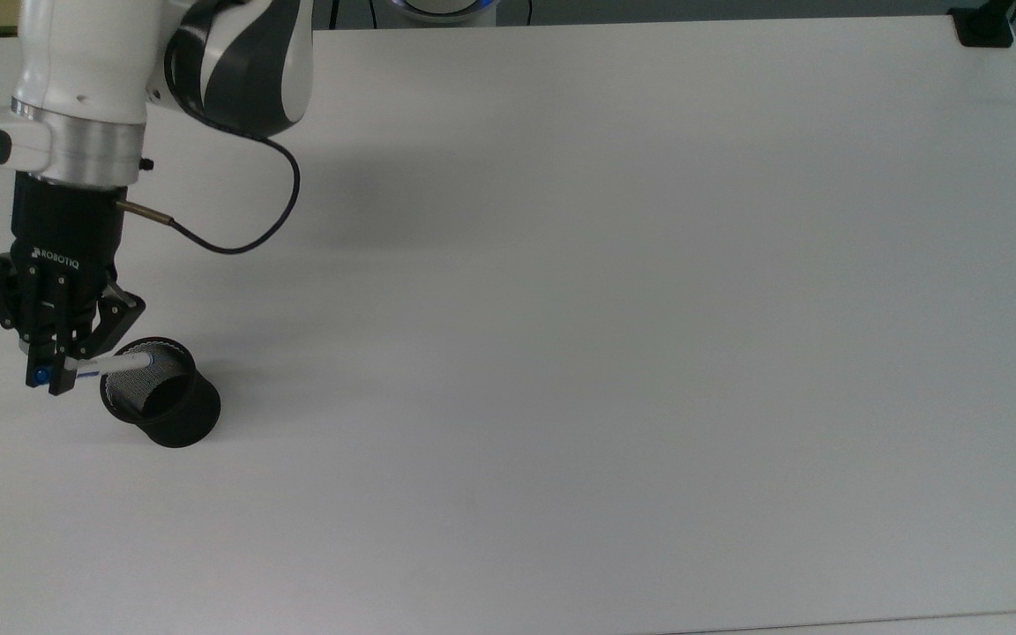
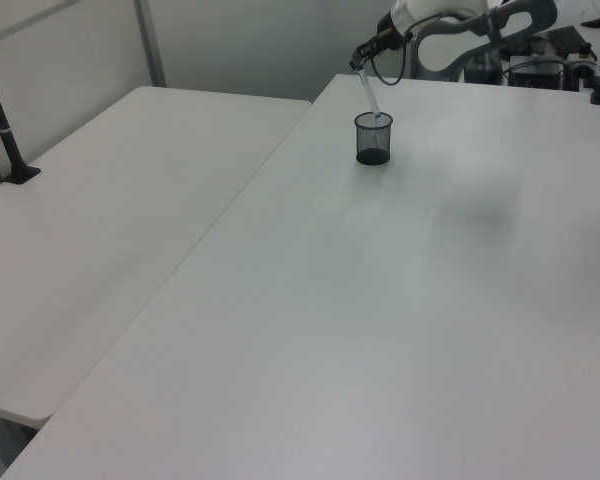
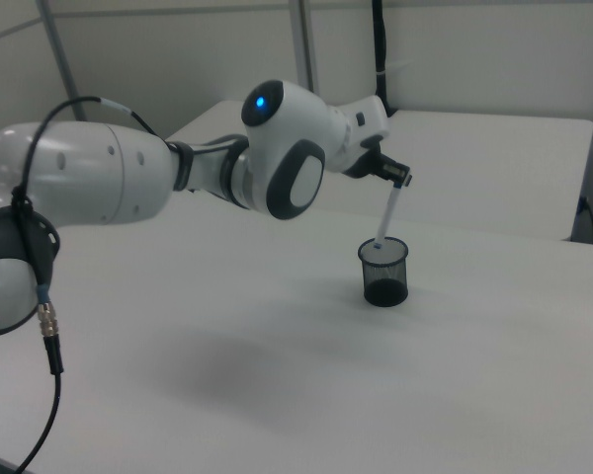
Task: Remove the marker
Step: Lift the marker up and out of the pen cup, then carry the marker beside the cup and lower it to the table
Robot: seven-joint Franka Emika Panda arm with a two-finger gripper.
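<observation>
Your gripper [image 1: 48, 375] has its two fingers closed on the blue top end of the marker [image 1: 111, 363], and you can see that best in the top view, where the black fingers pinch the pen just left of the black mesh cup [image 1: 161, 404]. The marker is most of the way out of the cup — in the right view its white barrel [image 3: 386, 218] slants up from the cup's rim [image 3: 383, 246] to the gripper [image 3: 403, 179], with the lower blue end right at the mouth of the cup; you cannot tell from these views whether that tip has fully cleared the rim or still touches it. In the left view the pen [image 2: 369, 96] runs tilted from the gripper [image 2: 358, 64] down to the cup [image 2: 373, 139], leaning toward the left view's left at the top. The cup stands upright on the white table [image 1: 614, 335], near the top view's left edge, and nothing else shows inside it apart from its dark bottom and the marker's lower end at its mouth. Your arm [image 1: 85, 70] comes in from the top view's upper left, its white wrist housing above the black gripper body, and a thin black cable [image 1: 243, 238] loops from the wrist out over the table. In the right view the arm's large white links [image 3: 89, 188] fill the foreground, a blue light glowing on the joint nearest the gripper. A second white table [image 2: 100, 240] stands alongside in the left view, with a black clamp post [image 2: 5, 135] at its far-left edge.
</observation>
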